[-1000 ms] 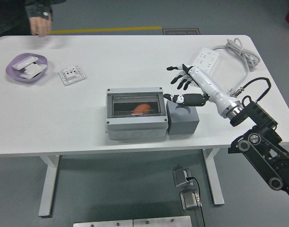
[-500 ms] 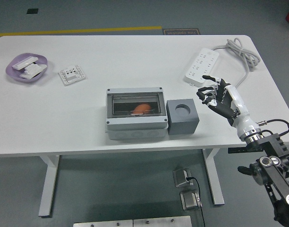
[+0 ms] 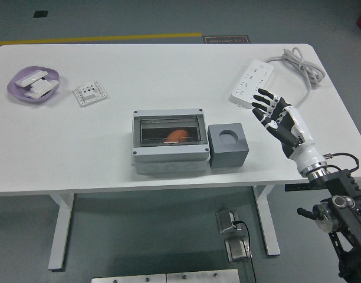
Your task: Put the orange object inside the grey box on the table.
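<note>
The right arm reaches in from the near right, its hand (image 3: pixel 275 113) flat, fingers spread, empty, right of the grey box (image 3: pixel 168 140). The orange object (image 3: pixel 177 135) lies inside.

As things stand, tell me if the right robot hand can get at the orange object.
Probably not: the orange object lies inside the grey box behind its closed clear cover, and the open right robot hand hovers well off.
</note>
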